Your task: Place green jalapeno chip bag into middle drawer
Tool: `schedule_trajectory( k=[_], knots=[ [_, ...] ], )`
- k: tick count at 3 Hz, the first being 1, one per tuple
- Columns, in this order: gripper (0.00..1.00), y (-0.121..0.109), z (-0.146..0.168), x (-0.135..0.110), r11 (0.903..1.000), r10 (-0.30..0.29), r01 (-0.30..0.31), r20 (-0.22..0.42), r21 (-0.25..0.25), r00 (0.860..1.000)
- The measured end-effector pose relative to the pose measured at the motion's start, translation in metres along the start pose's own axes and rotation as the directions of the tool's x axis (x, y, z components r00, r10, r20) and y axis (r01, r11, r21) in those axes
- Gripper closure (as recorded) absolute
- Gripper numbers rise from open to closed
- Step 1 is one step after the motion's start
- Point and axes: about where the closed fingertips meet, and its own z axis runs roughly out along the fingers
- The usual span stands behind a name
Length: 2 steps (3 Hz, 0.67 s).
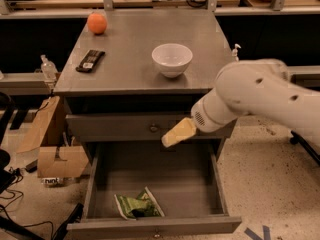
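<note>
The green jalapeno chip bag [137,205] lies crumpled on the floor of the open drawer [155,227], near its front left. This drawer is pulled out below a closed drawer [125,126] of the grey cabinet. My gripper [177,132], tan-coloured, hangs in front of the closed drawer, above the open drawer's back right and well above the bag. It holds nothing. The white arm [255,96] reaches in from the right.
On the cabinet top [135,39] stand a white bowl [172,59], an orange [97,23] and a dark remote [90,60]. Cardboard boxes [55,159] sit on the floor at the left. A bottle [48,68] stands on a left shelf.
</note>
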Motion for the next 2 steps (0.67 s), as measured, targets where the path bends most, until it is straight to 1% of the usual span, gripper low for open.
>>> schedule_trajectory(
  k=[1, 2],
  knots=[
    [0.0, 0.029, 0.079, 0.009, 0.9987, 0.051, -0.051, -0.065, 0.004, 0.997],
    [0.0, 0.043, 0.131, 0.022, 0.9946, 0.102, -0.104, -0.125, -0.007, 0.987]
  ],
)
